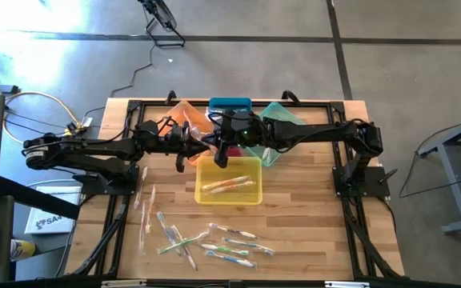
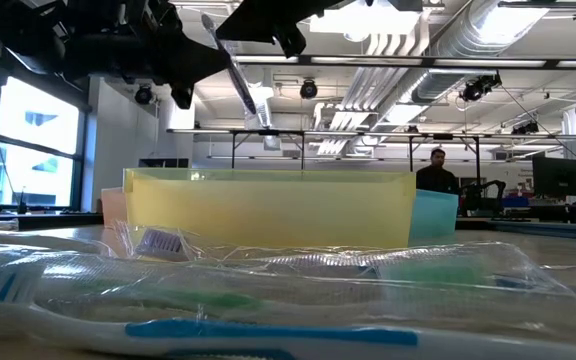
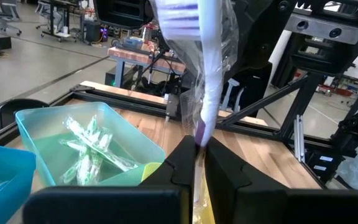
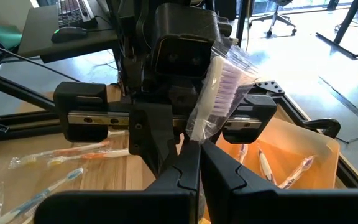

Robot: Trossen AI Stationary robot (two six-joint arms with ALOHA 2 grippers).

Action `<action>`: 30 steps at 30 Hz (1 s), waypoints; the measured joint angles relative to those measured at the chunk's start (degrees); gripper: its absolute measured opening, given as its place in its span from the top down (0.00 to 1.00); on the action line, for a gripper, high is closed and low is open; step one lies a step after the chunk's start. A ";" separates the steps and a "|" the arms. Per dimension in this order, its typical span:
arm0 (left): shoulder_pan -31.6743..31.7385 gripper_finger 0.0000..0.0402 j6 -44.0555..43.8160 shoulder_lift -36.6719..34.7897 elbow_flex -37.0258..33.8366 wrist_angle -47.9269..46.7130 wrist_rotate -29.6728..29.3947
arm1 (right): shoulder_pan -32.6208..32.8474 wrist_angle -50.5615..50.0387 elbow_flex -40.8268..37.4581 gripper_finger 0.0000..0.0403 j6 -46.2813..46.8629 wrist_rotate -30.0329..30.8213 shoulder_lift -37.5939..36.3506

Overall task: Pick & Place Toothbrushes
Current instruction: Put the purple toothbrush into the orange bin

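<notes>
Toothbrush [image 3: 205, 93], wrapped, is held above the yellow bin [image 1: 228, 180], clamped at once by left gripper [image 3: 196, 163] and right gripper [image 4: 199, 158]: probably a handover between arms.

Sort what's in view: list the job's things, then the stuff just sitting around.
Job:
purple wrapped toothbrush, pinched by left gripper and right gripper
loose toothbrushes on table
yellow bin, green bin, orange bin, blue bin

Lying about:
cables
person behind
</notes>
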 joint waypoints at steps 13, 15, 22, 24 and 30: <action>-0.01 0.96 0.00 0.00 0.00 -0.04 -0.02 | 0.02 -0.06 0.00 0.99 0.00 -0.17 0.00; 0.01 0.96 0.00 0.00 0.00 -0.02 -0.02 | 0.02 -0.06 0.00 0.99 0.00 -0.20 0.00; -0.01 0.96 0.00 0.00 0.00 0.00 -0.22 | 0.13 -0.01 0.00 0.87 -0.02 -0.11 0.00; 0.01 0.96 0.02 0.00 0.00 0.02 -0.26 | 0.13 0.00 0.00 0.80 -0.02 -0.11 0.00; -0.01 0.96 0.02 0.00 0.00 0.04 -0.99 | 0.13 -0.05 0.00 0.62 -0.01 -0.07 -0.10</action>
